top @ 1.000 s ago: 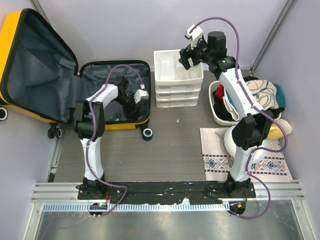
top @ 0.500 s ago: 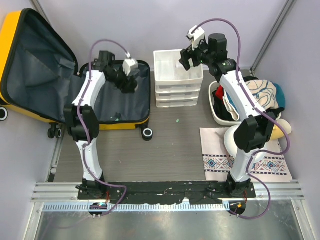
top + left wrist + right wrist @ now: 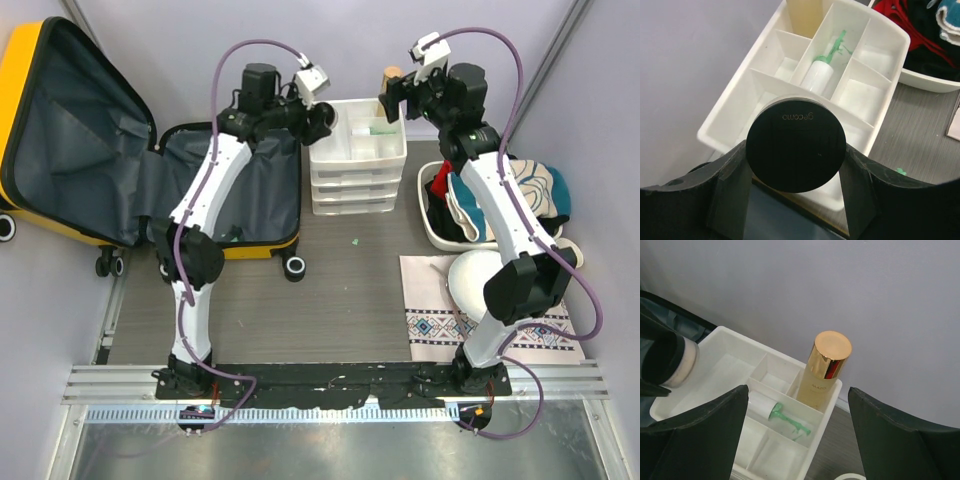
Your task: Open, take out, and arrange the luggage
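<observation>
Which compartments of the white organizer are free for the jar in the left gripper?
Free: the big end compartment near the jar, and the small compartment between it and the gold-capped bottle. Crowded: the middle slot, with the green-tipped tube.

Black-lidded jar (image 3: 796, 145) by white drawer organizer (image 3: 357, 190) with gold-capped bottle (image 3: 822, 377) and green-tipped tube (image 3: 817, 77) in compartments; basin (image 3: 425, 205) of clothes (image 3: 545, 190) alongside.

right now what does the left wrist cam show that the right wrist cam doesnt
Only the left wrist view: the jar's black lid face on, clamped in the left gripper, plus the basin of clothes. Only the right wrist view: the bottle's gold cap, a corner of the suitcase, and the right gripper open and empty. Both: the white organizer, the tube with a green tip, the jar and the bottle's body.
</observation>
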Controlling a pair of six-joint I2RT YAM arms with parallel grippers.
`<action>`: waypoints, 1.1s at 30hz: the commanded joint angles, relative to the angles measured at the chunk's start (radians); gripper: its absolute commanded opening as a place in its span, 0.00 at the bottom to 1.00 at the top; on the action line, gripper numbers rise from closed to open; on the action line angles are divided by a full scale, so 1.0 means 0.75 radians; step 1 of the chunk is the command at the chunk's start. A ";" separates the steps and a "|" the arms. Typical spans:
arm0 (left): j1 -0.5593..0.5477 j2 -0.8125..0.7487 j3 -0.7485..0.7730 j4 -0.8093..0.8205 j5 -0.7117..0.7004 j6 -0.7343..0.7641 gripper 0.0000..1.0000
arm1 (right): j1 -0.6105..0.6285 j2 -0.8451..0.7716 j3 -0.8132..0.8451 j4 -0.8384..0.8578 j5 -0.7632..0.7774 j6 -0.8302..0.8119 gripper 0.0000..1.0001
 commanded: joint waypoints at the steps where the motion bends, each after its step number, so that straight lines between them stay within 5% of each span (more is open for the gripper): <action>1: -0.032 0.081 0.027 0.123 -0.069 -0.026 0.21 | -0.008 -0.107 -0.069 0.072 0.032 0.032 0.87; 5: -0.061 0.116 0.018 0.108 -0.130 0.031 0.35 | -0.016 -0.145 -0.114 0.060 0.036 0.032 0.87; 7: -0.063 0.116 0.014 0.104 -0.144 0.031 0.62 | -0.020 -0.158 -0.133 0.060 0.040 0.040 0.87; 12: -0.065 0.041 0.004 0.135 -0.216 -0.007 0.99 | -0.042 -0.172 -0.162 0.080 0.039 0.105 0.87; 20: -0.001 -0.113 0.041 -0.096 -0.324 -0.246 1.00 | -0.139 -0.180 -0.196 0.132 0.008 0.273 0.87; 27: 0.403 -0.164 0.104 -0.541 -0.138 -0.612 1.00 | -0.294 -0.272 -0.376 0.134 -0.100 0.472 0.87; 33: 0.508 -0.493 -0.390 -0.601 -0.516 -0.560 1.00 | -0.368 -0.379 -0.615 0.046 -0.172 0.453 0.87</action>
